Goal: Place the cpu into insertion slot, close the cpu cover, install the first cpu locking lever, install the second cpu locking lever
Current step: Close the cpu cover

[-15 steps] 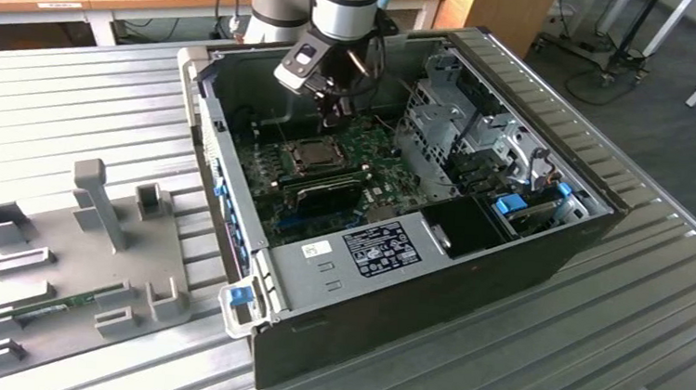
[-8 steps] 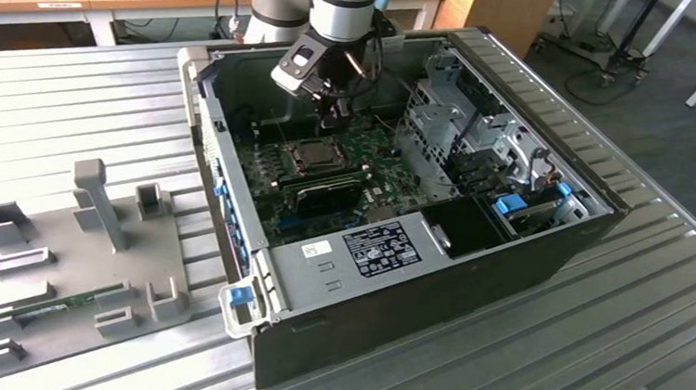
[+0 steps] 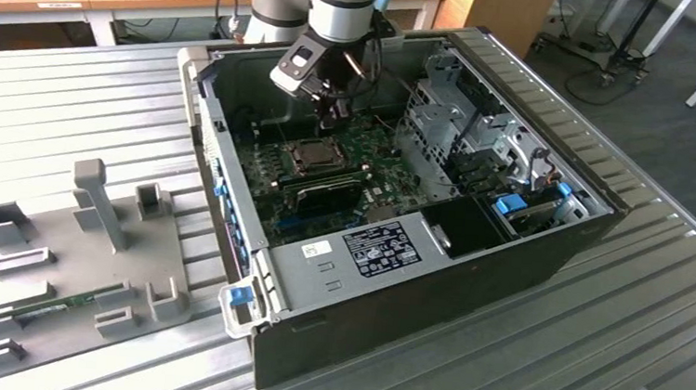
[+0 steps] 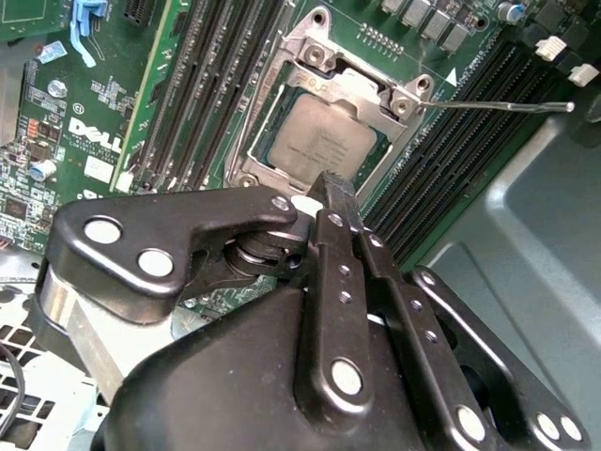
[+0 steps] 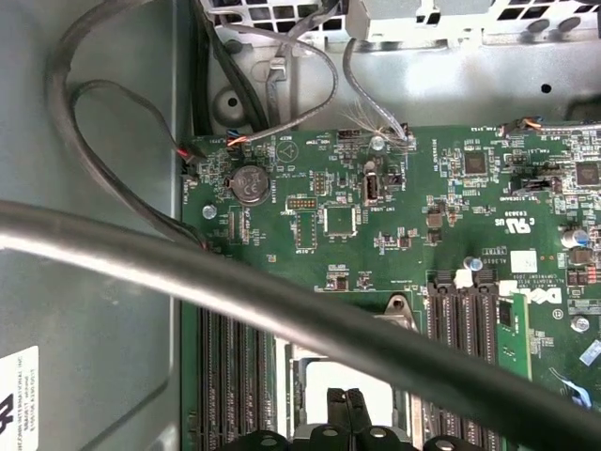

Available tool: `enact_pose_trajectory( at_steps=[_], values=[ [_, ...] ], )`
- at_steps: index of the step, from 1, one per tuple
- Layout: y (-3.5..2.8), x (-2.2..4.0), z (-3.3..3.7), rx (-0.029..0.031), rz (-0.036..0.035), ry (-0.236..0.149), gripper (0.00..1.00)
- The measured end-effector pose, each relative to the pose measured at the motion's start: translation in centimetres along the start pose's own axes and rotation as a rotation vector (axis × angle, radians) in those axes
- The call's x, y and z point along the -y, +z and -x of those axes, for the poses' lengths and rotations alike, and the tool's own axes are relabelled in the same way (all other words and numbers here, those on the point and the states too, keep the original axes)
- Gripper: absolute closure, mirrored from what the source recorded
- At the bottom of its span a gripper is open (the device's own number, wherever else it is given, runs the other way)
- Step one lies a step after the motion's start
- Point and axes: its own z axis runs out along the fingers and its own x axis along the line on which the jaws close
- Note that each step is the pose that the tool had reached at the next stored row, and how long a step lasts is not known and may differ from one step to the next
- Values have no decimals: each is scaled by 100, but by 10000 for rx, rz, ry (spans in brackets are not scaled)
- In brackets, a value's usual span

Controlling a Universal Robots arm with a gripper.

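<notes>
**One wide camera, two close wrist cameras**

The exterior view looks steeply down from a distance, taking in the whole open computer case (image 3: 465, 288) on a slatted table (image 3: 82, 109). Both wrist views sit close above the motherboard (image 4: 56, 122), looking past the gripper (image 4: 331, 188). The second wrist view faces the cpu (image 4: 324, 146); the first wrist view faces cables (image 5: 94, 160) at the board's edge. All three share the board around the cpu.

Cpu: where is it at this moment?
In the second wrist view the cpu lies inside the window of the cpu cover, between two banks of memory slots, just ahead of the fingers.
</notes>
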Motion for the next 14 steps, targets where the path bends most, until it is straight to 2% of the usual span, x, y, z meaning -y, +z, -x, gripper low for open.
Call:
enact_pose_trajectory(
  at_steps=[4, 11, 14],
  values=[
    [6, 16, 19, 0, 1, 0, 90],
    [35, 118, 25, 21, 0, 0, 90],
    [36, 120, 25, 21, 0, -1, 90]
  ],
)
